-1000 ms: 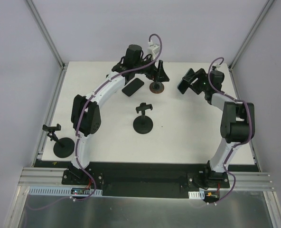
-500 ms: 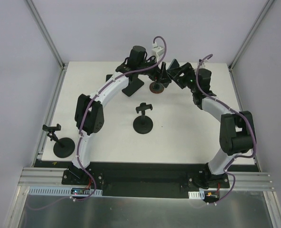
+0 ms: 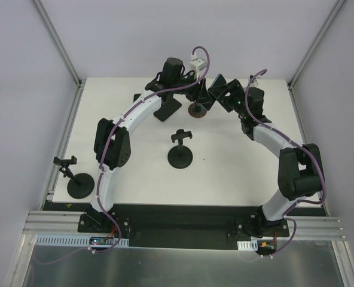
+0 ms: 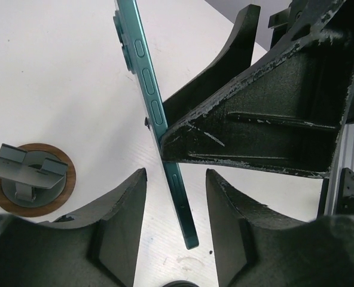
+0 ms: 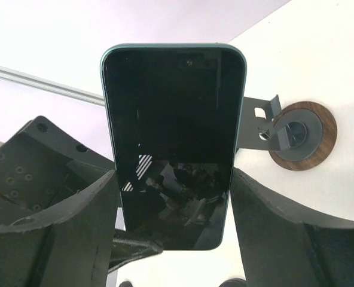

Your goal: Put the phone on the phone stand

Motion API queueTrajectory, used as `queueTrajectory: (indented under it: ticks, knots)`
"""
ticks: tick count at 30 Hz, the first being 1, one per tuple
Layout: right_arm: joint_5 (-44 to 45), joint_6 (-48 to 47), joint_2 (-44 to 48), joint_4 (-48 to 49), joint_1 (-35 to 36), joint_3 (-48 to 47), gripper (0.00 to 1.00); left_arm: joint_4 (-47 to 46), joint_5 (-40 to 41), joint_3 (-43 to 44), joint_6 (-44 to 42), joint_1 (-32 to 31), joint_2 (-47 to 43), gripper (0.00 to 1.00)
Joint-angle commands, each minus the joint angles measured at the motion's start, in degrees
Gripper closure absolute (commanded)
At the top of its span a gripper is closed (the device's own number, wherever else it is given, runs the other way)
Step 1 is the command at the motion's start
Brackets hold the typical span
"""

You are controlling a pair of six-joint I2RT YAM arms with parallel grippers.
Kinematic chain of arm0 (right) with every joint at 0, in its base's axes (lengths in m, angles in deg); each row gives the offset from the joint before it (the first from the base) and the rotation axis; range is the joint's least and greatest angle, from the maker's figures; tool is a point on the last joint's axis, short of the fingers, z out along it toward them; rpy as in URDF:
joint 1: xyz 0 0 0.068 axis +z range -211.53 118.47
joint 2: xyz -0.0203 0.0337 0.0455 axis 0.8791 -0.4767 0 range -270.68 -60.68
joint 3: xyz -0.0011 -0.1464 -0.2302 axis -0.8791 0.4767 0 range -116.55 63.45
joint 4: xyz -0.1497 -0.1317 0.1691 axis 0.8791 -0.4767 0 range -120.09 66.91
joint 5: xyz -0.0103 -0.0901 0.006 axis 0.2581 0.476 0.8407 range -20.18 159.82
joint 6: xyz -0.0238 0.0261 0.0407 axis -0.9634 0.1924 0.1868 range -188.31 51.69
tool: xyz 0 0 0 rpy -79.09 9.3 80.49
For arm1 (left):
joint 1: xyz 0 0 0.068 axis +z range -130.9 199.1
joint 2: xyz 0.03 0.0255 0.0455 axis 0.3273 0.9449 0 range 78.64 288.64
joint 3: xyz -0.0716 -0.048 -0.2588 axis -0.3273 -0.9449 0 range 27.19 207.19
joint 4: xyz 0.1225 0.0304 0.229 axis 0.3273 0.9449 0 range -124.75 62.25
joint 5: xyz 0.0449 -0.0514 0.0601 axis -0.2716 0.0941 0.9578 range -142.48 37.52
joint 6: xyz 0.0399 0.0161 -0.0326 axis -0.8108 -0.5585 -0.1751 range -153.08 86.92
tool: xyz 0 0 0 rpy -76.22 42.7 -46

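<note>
Setting: white table (image 3: 237, 173) enclosed by pale grey walls (image 3: 135, 36), aluminium rails (image 3: 57, 42) at the corners. Both arms reach to the far middle of the surface and meet there.

1. Phone (image 5: 174, 143): teal-green frame, dark screen. Held off the table at the far middle, not seated on any stand. In the right wrist view the screen faces the camera, long axis upright. In the left wrist view it shows edge-on and tilted, side buttons visible.

2. Right gripper (image 5: 174, 173): claw spread wide, one finger against each long edge of the phone, gripping it across its width.

3. Left gripper (image 4: 176, 173): claw partly open, its two fingers straddling the phone's lower end. A strip of table shows on either side and no contact is seen. A scuffed finger of the right gripper meets the phone's edge just above.

4. Wood-based stand (image 5: 296, 137): round wood-ringed foot, grey metal cradle. It stands on the table just beside the held phone. In the right wrist view the cradle runs behind the phone's right side, and whether they touch cannot be told.

5. Centre black stand (image 3: 180, 156): round base, clamp head, mid-table, well apart from both grippers.

6. Left black stand (image 3: 79, 187): same pattern, near the table's left edge.

7. Dark flat slab (image 3: 165, 110): on the table under the left arm, just left of the wood-based stand, partly hidden, kind uncertain
</note>
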Motion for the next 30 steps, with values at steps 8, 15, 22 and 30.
queueTrajectory:
  ticks: [8,15,22,30]
  knots:
    - [5.7,-0.6,7.0,-4.4,5.5,-4.4,0.99,0.6,2.9,0.6,-4.1,-0.2,-2.0,1.00]
    - [8.1,-3.8,9.2,-8.5,4.5,-4.7,0.44,0.6,5.3,-1.2,-4.7,-0.2,-4.6,1.00]
    - [-5.9,-11.8,8.8,-10.4,-2.9,-7.0,0.09,-0.7,-0.4,-1.4,1.1,1.7,-6.9,1.00]
    - [-27.2,-24.2,6.4,-8.5,-5.5,-10.1,0.12,-32.4,-10.2,-20.5,24.0,7.0,-17.9,1.00]
